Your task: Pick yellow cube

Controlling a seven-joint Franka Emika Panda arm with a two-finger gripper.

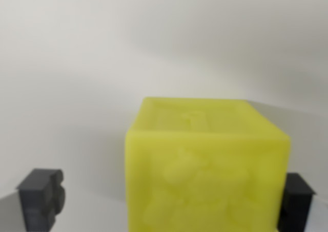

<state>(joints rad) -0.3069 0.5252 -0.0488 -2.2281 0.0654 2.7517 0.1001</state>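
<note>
The yellow cube (207, 165) fills the lower middle of the wrist view, running from the centre down past the six o'clock edge, close to the camera and a little soft in focus. Its top face and its near face both show, and the near face carries a raised pattern too blurred to read.

The gripper (169, 201) has its two dark fingers wide apart. One finger (41, 198) stands at about eight o'clock, well clear of the cube with pale surface showing between them. The other finger (296, 201) sits at about four o'clock, right against the cube's edge; whether it touches the cube cannot be told from this angle.

So the cube lies between the fingers but off centre, nearer the four o'clock finger. The approach looks done, or nearly so. The grasp itself is not made: nothing is clamped, and the cube appears to rest on the pale table (92, 88) rather than hang in the air.

What is left, as I judge it, is the closing of the fingers on the cube and then the lift.
</note>
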